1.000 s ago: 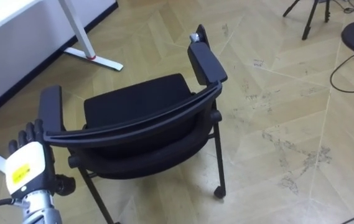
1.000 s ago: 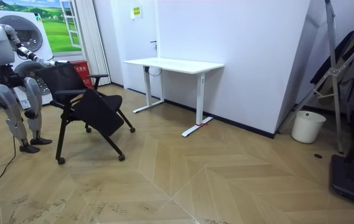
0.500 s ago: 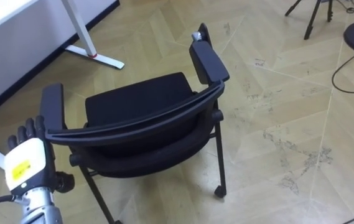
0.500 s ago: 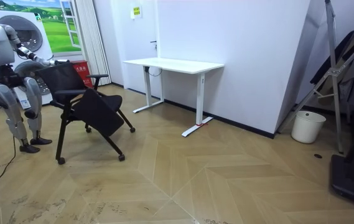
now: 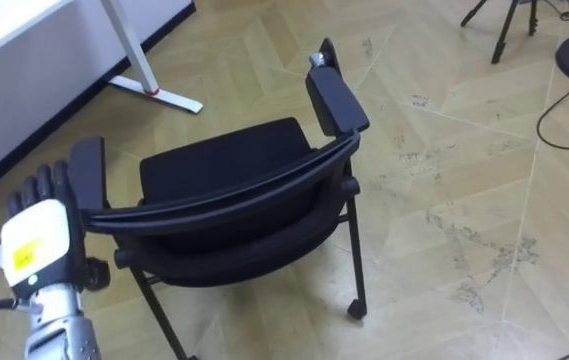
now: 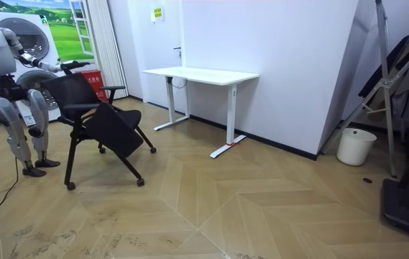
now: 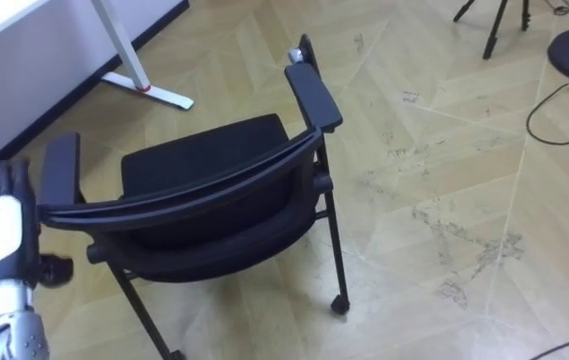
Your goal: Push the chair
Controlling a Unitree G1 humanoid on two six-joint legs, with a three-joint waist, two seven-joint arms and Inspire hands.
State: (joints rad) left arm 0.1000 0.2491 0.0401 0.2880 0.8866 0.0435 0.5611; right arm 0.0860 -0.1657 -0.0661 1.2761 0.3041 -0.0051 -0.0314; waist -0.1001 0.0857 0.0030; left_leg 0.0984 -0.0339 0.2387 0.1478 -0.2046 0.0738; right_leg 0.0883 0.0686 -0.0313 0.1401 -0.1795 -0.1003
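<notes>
Right of our left hand [image 5: 36,245] stands the chair [image 5: 224,170]; fingers [image 5: 36,187] seem straight, holding nothing; we should push its back squarely

You are looking at one black chair [image 5: 234,190] with two armrests [image 5: 336,100]. There is one white desk [image 6: 200,74] on two legs, one white bucket [image 6: 355,146], one dark tripod [image 5: 507,30], and two robot hands, the left and the right.
</notes>
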